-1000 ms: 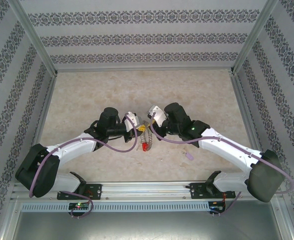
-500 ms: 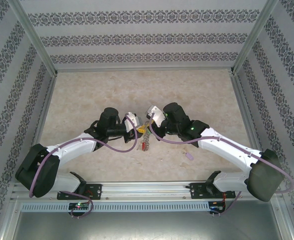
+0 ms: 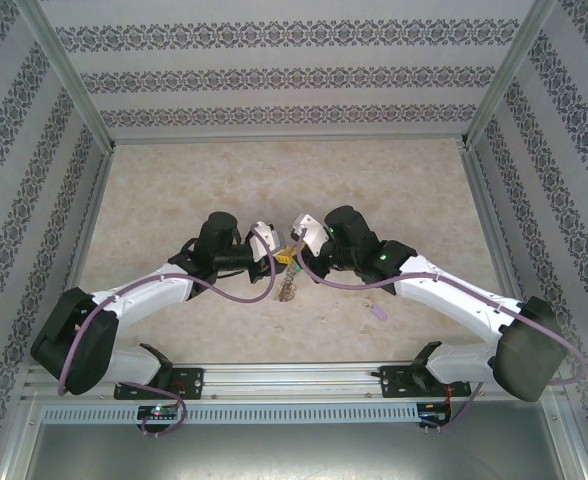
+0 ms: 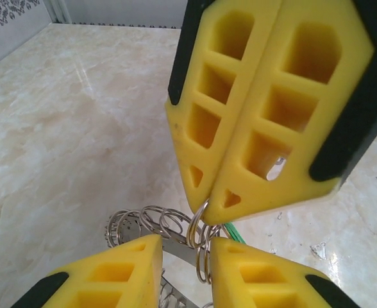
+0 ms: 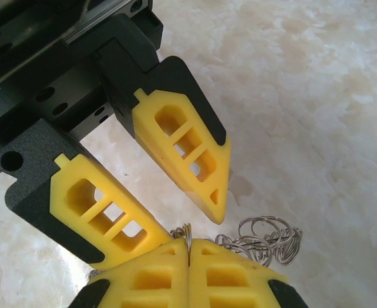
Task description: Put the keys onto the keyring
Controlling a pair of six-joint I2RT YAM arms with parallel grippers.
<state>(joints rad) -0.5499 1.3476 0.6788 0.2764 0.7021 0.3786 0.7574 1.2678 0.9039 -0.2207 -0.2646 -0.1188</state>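
The keyring hangs in the air between the two arms, its grey band and wire loops just under the fingertips. My right gripper is shut on one wire loop at the ring's rim, its fingers pressed flat together. My left gripper is open, its fingers standing apart on either side of the loops and pinching nothing. A sliver of green shows behind the loops. One of the keys, the one with the lilac tag, lies on the table beside the right forearm.
The marble-patterned tabletop stretches open behind the grippers. Patterned walls and metal posts close in the back and both sides. More of the ring's wire loops hang to the right of my right fingertips.
My left jaws have opened apart beside the ring. The red tag that hung below the grippers a second ago is out of sight in the top view. The right grip is unchanged.
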